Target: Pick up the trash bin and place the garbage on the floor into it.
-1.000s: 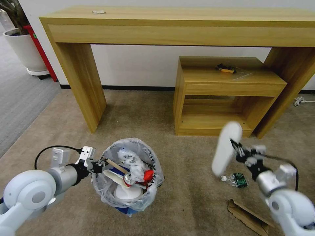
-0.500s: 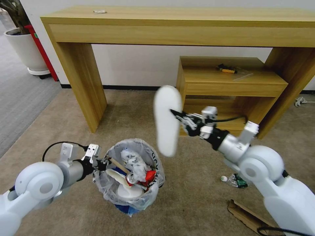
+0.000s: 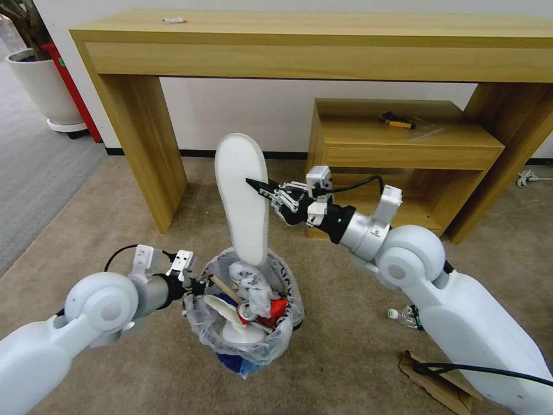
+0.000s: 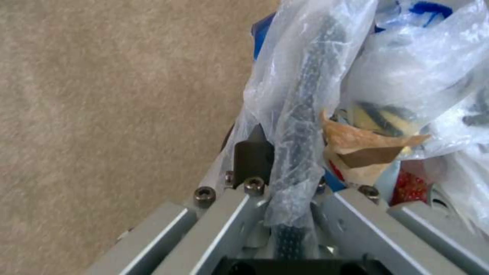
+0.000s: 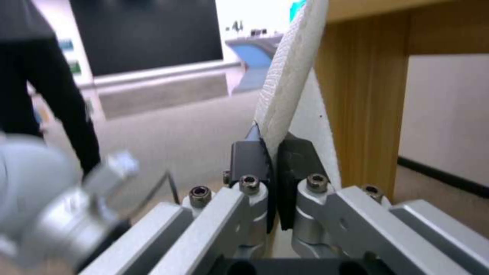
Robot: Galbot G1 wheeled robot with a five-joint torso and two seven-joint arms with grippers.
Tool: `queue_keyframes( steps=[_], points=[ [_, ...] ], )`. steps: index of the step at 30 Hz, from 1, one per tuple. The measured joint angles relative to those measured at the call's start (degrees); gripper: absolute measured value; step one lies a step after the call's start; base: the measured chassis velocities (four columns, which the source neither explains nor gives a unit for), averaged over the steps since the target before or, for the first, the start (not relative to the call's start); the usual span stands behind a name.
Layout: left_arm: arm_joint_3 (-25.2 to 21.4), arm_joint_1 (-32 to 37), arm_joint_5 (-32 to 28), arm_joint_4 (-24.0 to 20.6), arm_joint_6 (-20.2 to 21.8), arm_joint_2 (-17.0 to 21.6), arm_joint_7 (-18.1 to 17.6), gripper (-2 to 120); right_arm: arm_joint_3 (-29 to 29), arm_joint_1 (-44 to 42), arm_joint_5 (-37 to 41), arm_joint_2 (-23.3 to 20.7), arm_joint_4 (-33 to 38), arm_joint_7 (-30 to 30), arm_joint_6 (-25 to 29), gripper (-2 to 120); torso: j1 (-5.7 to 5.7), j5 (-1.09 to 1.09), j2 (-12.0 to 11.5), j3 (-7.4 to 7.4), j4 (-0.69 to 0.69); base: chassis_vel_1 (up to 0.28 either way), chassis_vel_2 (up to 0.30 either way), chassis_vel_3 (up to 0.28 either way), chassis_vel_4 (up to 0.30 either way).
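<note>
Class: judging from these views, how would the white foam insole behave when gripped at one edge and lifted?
Probably fairly stiff: the insole, pinched at one edge by the right claw, stands upright above the trash bin without drooping. Likely light, since an edge grip carries it. Its textured surface suggests little slipping.

We find the head view evenly and brightly lit, shadows soft beneath the long table [image 3: 311, 46]; straight edges bow toward the frame borders; both wrist views are soft, the room behind the white insole [image 5: 290, 76] washed out and unfocused.
</note>
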Motion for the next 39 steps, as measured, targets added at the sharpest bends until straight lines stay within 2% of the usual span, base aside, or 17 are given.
queue_keyframes(
  steps=[2, 12, 14, 21, 28, 31, 33, 34, 36, 39],
  points=[
    [1.3, -1.7, -1.1, 0.1, 0.0, 0.1, -0.1, 0, -1.4, -0.5, -4.2, -1.0, -1.7, -3.7, 1.1, 0, 0.00, 0.01, 0.0, 0.00, -0.01, 0.000, 0.000, 0.000, 0.000],
    [1.4, -1.9, -1.4, 0.1, 0.0, 1.5, 0.3, 0, -6.1, -1.6, -11.6, -2.2, -4.0, -9.8, 3.9, 0, 0.00, -0.01, 0.0, 0.00, 0.01, 0.000, 0.000, 0.000, 0.000],
    [0.1, -1.2, -1.5, -0.2, 0.0, 2.4, 0.7, 0, -7.4, -2.6, -15.0, -2.3, -5.1, -11.5, 5.5, 0, -0.01, 0.00, 0.0, 0.00, 0.01, 0.000, 0.000, 0.000, 0.000],
    [-3.8, 2.1, -1.1, -1.0, 0.0, 4.5, 2.2, 0, -8.8, -4.4, -18.7, -2.4, -6.2, -12.8, 7.0, 0, -0.01, -0.01, 0.0, 0.00, 0.01, 0.000, 0.000, 0.000, 0.000],
    [-8.6, 5.6, -0.1, -1.6, 0.0, 6.1, 3.9, 0, -9.4, -4.9, -19.9, -2.5, -6.1, -12.3, 6.5, 0, -0.01, -0.01, 0.0, 0.00, 0.01, 0.000, 0.000, 0.000, 0.000],
    [-11.0, 7.4, 0.6, -1.8, 0.0, 6.7, 4.6, 0, -9.5, -5.1, -20.4, -2.5, -5.8, -10.3, 5.9, 2, -0.01, -0.01, 0.0, 0.00, 0.00, 0.000, 0.000, 0.000, 0.000],
    [-11.9, 8.2, 0.9, -1.9, 0.0, 7.1, 5.0, 0, -9.3, -5.1, -20.2, -2.5, -5.6, -9.3, 5.7, 6, -0.01, 0.00, 0.0, -0.01, 0.01, 0.000, 0.000, 0.000, 0.000],
    [-12.9, 9.2, 1.6, -2.0, 0.0, 7.4, 5.5, 0, -8.8, -5.1, -19.5, -2.5, -4.9, -7.8, 5.2, 16, -0.01, -0.01, 0.0, -0.01, 0.02, 0.000, 0.000, 0.000, 0.000],
    [-13.3, 9.6, 1.9, -2.0, 0.0, 7.5, 5.7, 0, -8.4, -5.1, -18.9, -2.6, -4.4, -7.0, 5.1, 19, -0.01, -0.01, 0.0, 0.00, 0.01, 0.000, 0.000, 0.000, 0.000],
    [-13.6, 9.8, 2.2, -2.0, 0.0, 7.5, 6.2, 0, -7.4, -5.3, -17.1, -2.9, -2.9, -5.3, 4.5, 32, -0.01, -0.01, 0.0, -0.01, 0.01, 0.000, 0.000, 0.000, 0.000]
  ],
)
